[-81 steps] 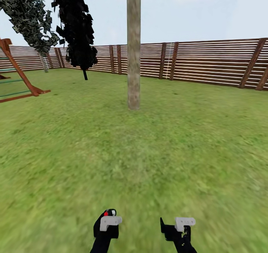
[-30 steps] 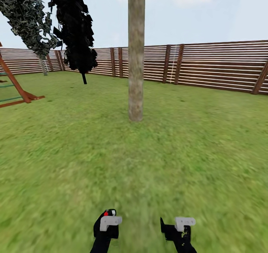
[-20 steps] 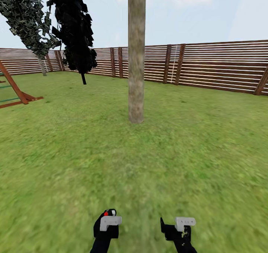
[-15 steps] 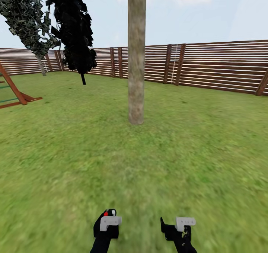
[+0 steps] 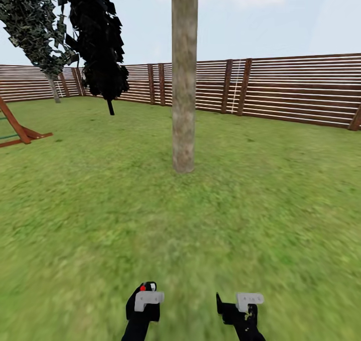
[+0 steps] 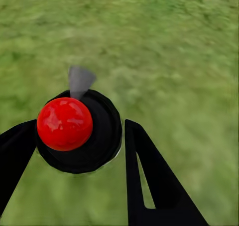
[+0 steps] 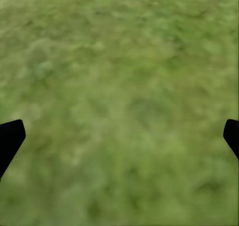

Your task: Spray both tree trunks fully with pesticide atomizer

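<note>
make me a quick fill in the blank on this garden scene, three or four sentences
1. The left tool is shut on a black atomizer with a ____ cap.
2. The right tool holds nothing and its jaws are ____.
3. The tree trunk ahead stands on the ____.
4. Behind the trunk runs a slatted wooden ____.

Missing words: red; open; lawn; fence

Three trees [image 5: 183, 80], two grippers [image 5: 145, 301], one atomizer [image 6: 79, 131].
</note>
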### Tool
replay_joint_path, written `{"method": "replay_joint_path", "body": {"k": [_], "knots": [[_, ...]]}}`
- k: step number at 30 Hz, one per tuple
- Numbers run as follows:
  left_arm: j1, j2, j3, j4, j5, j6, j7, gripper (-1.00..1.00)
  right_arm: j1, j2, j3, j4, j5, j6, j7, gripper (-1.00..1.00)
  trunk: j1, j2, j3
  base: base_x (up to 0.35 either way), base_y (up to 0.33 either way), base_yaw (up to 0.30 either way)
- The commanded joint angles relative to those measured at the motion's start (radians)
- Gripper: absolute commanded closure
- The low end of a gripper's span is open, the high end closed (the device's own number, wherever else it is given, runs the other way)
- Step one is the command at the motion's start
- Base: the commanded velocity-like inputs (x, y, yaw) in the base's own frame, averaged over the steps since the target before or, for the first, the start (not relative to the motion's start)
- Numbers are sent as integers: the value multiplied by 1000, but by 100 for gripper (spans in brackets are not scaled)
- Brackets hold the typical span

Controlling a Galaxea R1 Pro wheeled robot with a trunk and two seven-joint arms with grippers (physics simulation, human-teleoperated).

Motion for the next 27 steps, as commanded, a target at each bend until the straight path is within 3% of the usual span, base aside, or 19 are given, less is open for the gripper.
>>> {"method": "replay_joint_path", "body": {"k": [1, 27], "knots": [[-1, 1, -5, 0, 10, -7, 6, 100, 0, 0, 2, -2, 2, 7, -6, -100, 0, 0, -1, 335, 0, 0], [-1, 1, -5, 0, 10, -7, 6, 100, 0, 0, 3, -3, 2, 7, -5, -100, 0, 0, 9, 335, 0, 0]]}}
